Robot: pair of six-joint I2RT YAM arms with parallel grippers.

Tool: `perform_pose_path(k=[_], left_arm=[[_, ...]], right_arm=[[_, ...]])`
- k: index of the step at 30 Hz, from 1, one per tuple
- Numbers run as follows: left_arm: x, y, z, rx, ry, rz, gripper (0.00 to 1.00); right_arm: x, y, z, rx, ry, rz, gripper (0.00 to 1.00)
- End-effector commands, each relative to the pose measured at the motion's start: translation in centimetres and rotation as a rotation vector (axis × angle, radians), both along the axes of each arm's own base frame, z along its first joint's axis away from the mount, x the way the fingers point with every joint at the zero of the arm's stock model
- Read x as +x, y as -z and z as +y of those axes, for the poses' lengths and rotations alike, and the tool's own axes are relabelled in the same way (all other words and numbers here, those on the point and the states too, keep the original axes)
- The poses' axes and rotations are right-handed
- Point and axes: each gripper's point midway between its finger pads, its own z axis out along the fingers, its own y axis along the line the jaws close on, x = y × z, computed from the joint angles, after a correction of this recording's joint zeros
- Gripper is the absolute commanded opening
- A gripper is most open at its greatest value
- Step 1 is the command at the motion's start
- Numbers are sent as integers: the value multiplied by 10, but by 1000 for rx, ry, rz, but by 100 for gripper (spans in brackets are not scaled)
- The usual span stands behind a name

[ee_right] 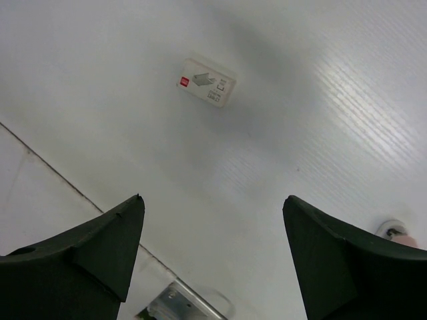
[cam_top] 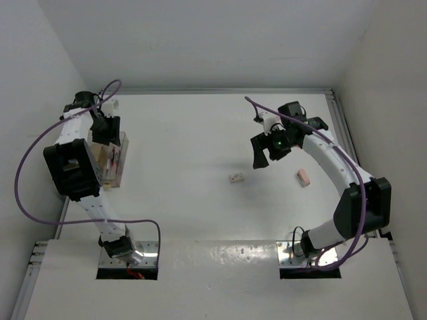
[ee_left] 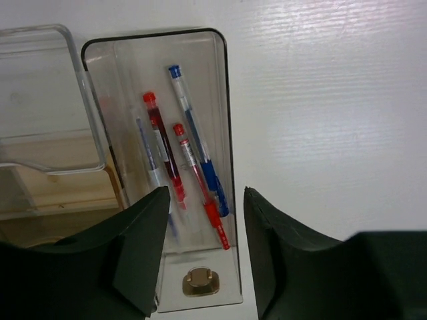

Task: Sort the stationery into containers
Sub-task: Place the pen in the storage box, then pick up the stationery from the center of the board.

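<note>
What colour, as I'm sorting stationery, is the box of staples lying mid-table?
Whitish box of staples with a red mark; best in right wrist view.

The joined bins [cam_top: 115,165] sit on the table [cam_top: 187,127] at its left edge, under the left arm. 4 pens [ee_left: 163,150] lie lengthwise, side by side, in the pen bin [ee_left: 224,100]; the neighbouring bin [ee_left: 67,67] is on its left in the left wrist view. The left pincer [ee_left: 205,200] hangs over the pen bin's far end. 1 small box of staples lies mid-table, a pink stapler [cam_top: 303,177] well to its right. The right pincer [cam_top: 267,152] hovers behind and between them.
</note>
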Motion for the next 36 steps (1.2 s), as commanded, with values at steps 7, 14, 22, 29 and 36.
perform_pose_path(k=[7, 14, 22, 29, 36], left_arm=[[23, -132, -66, -174, 285, -351, 69], [-20, -185, -139, -377, 589, -537, 73], [-58, -209, -177, -407, 697, -698, 89], [-64, -216, -190, -438, 690, -720, 89], [-64, -211, -191, -439, 677, -723, 89]], right_arm=[[6, 30, 3, -186, -312, -215, 84], [23, 46, 37, -211, -538, -292, 87], [30, 84, 60, -189, -811, -330, 87], [36, 115, 70, -236, -885, -377, 86], [28, 140, 71, -247, -924, -356, 76]])
